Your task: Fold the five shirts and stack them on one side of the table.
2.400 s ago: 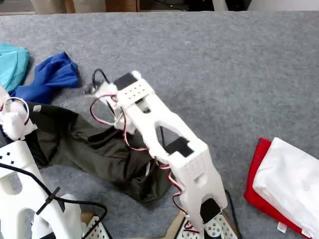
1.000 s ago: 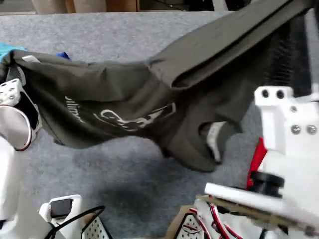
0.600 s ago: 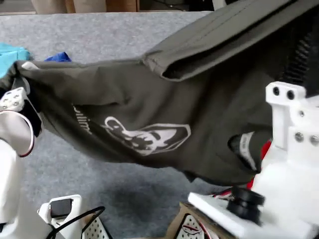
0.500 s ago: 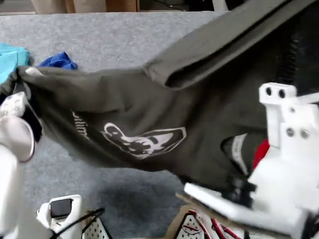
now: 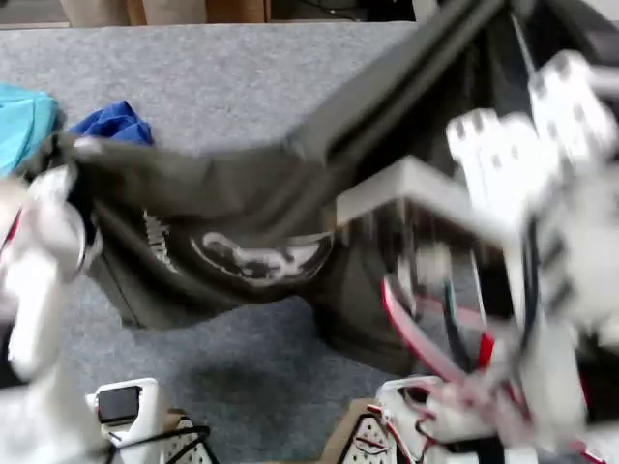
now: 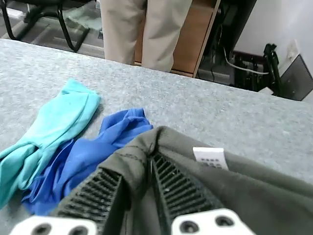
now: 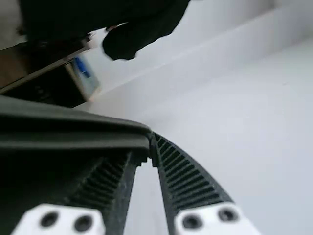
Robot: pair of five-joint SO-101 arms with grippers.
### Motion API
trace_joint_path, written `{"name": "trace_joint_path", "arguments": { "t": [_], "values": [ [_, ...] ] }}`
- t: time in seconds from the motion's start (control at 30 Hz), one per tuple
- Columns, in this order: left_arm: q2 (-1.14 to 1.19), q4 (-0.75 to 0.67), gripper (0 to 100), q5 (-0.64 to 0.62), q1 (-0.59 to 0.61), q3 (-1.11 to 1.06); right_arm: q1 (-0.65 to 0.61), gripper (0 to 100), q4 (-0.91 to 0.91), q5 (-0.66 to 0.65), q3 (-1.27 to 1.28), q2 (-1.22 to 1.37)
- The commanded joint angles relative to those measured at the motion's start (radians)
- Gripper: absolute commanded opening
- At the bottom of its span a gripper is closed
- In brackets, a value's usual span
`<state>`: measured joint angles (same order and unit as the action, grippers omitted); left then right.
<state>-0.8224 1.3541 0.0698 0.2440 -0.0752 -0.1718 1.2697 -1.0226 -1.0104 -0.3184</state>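
Olive cloth hangs in the air over the near half of the surface (image 5: 242, 77), strung between the two arms. The olive shirt (image 5: 242, 193) is gripped at two separate places on its edge, so it drapes open with its printed front showing. That hold looks meant to shake the shirt out and spread it before any fold is made.

The left tool (image 6: 148, 169) is closed tight on a bunched piece of the shirt's edge, just beside a white label (image 6: 209, 156), and holds that end over the left side. The right tool (image 7: 149, 147) is also clamped on dark cloth, carried high over the right side, so the fabric slopes up toward it. Whether the lowest drape touches the surface cannot be told.

Farther back, toward the far left corner, a blue shirt (image 5: 114, 122) lies crumpled. A teal shirt (image 5: 24, 121) lies against it at the left edge. Both are unfolded, apparently left out of the way until their turn.
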Motion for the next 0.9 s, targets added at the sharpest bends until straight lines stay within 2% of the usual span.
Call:
{"name": "trace_joint_path", "arguments": {
  "t": [0.0,0.17,0.27,0.37,0.57,0.87],
  "values": [
    [0.067,-0.282,2,-0.006,-0.005,-0.183,0.033,0.5,-0.077,0.049,0.076,0.071],
    [0.251,-0.511,2,-0.008,-0.006,-0.250,0.035,0.4,-0.164,0.072,0.174,0.185],
    [0.394,-0.597,2,-0.008,-0.008,-0.184,0.035,0.4,-0.227,0.072,0.208,0.265],
    [0.553,-0.621,2,-0.008,-0.008,-0.058,0.035,0.4,-0.281,0.074,0.214,0.352],
    [0.869,-0.598,2,-0.008,-0.009,0.242,0.036,0.4,-0.365,0.101,0.208,0.529],
    [1.191,-0.321,2,-0.008,-0.031,0.640,0.071,0.4,-0.361,0.235,0.208,0.659]
  ]
}}
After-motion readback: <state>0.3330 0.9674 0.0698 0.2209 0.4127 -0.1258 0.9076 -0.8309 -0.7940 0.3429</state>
